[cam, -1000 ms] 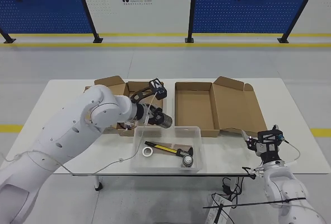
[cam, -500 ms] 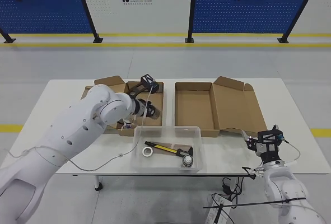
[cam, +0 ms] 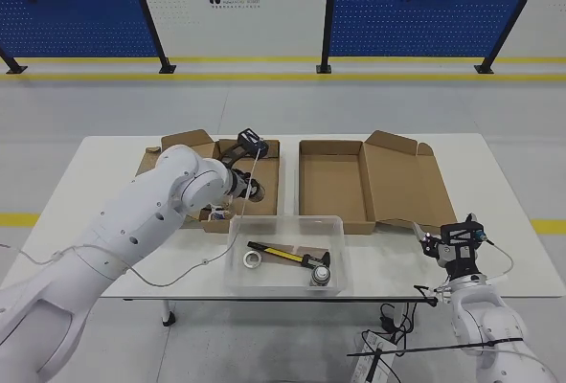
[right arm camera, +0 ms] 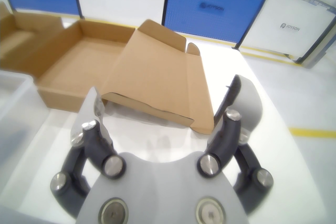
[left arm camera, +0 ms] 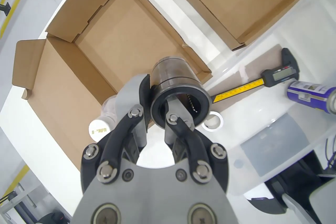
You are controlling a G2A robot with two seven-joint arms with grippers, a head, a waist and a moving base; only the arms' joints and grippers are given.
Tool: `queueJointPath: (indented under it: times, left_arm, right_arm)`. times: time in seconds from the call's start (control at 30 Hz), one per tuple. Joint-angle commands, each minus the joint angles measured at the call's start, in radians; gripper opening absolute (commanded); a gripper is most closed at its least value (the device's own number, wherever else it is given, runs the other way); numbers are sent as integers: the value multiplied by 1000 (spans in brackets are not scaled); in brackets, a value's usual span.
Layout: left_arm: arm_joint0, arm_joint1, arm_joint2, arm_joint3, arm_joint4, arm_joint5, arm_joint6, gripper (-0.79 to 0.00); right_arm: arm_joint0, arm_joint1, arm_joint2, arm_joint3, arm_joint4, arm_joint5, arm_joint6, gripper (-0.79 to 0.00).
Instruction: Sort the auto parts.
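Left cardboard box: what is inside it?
Plain brown floor shows across most of the left cardboard box. The metal cylinder, held by the left gripper, hangs over it and covers the near corner, so that patch cannot be checked.

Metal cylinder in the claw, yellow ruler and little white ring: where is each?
metal cylinder [left arm camera: 173,72], left wrist view, on its shiny side wall.
yellow ruler [left arm camera: 239,89], left wrist view, on its yellow beam.
white ring [left arm camera: 213,129], left wrist view, on its rim.
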Motion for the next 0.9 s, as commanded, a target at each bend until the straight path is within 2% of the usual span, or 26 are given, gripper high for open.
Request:
queueJointPath:
  times: [0.0, 0.53, 0.6, 0.73, 0.87]
  left_arm:
    - [0, 0, 0, 0, -1, 0, 0, -785]
    - [0, 0, 0, 0, -1, 0, 0, -785]
    - [13, -1, -13, 6, -17, 10, 27, -785]
    - [-3, -13, -24, 32, -15, 43, 19, -785]
    - [-33, -39, -13, 95, -33, 92, -23, -785]
  right_arm:
    - [0, 0, 0, 0, 0, 0, 0, 0]
    - [0, 0, 0, 0, 0, 0, 0, 0]
    - [0, 0, 0, 0, 0, 0, 0, 0]
    - [0, 0, 0, 0, 0, 0, 0, 0]
    - [0, 0, 0, 0, 0, 0, 0, 0]
